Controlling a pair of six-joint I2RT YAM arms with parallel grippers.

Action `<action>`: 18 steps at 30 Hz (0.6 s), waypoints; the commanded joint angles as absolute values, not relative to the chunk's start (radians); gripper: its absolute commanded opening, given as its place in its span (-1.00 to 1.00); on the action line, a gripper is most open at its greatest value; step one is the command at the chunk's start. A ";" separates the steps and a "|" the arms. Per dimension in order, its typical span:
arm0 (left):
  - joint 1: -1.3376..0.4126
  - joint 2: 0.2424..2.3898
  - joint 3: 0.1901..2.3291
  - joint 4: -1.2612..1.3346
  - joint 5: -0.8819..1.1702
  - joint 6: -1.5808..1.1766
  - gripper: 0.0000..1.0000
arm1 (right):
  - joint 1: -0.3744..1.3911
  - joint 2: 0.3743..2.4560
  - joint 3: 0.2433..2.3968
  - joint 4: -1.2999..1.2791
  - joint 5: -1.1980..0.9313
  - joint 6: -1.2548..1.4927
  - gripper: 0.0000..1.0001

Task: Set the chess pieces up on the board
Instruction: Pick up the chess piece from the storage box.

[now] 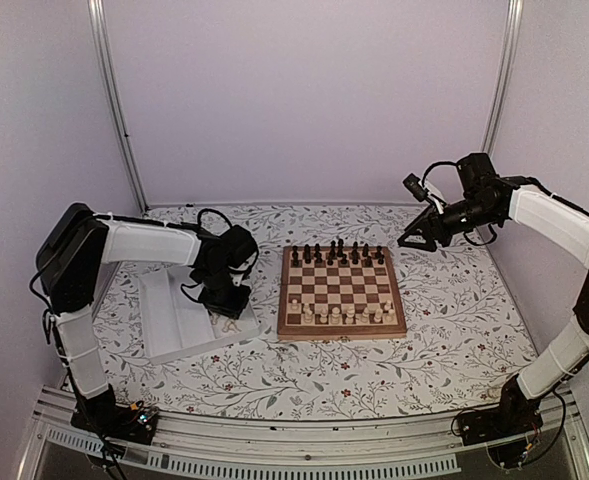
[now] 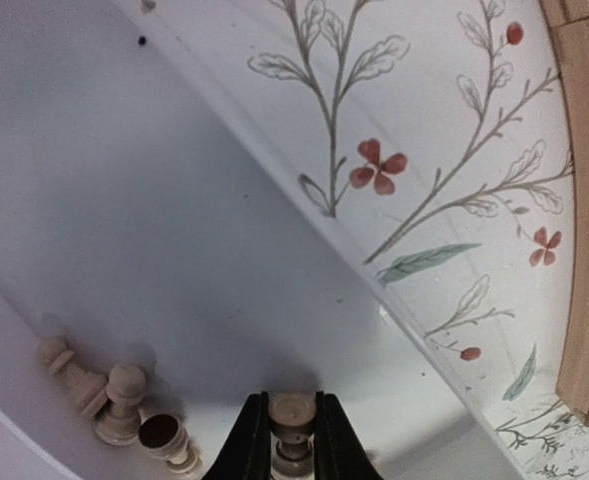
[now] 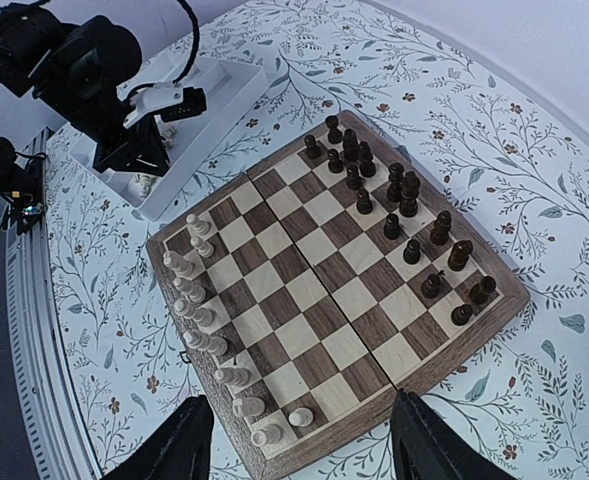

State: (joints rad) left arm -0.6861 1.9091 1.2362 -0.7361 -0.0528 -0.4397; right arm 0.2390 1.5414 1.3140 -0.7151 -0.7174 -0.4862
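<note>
While three pale pawns [image 2: 114, 400] lie in the white tray [image 2: 124, 200] — left tool [image 2: 293, 440] clamps a fourth.

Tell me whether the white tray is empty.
Not empty: three pale pieces lie loose in the tray.

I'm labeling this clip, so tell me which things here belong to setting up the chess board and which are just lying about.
Part of the job:
- pale pieces
- pale piece between the left fingers
- loose pale pieces in the tray
- board

Just lying about:
- dark pieces, already placed
- floral cloth
</note>
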 commanded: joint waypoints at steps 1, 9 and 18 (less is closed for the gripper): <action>-0.660 1.906 1.277 -0.732 -0.073 -0.402 -0.74 | 0.239 1.533 1.293 -0.711 -0.730 -0.485 0.26; -0.652 1.872 1.271 -0.739 -0.073 -0.403 -0.76 | 0.241 1.535 1.296 -0.710 -0.751 -0.487 0.25; -0.649 1.805 1.268 -0.692 -0.040 -0.384 -0.81 | 0.252 1.540 1.301 -0.714 -0.759 -0.488 0.25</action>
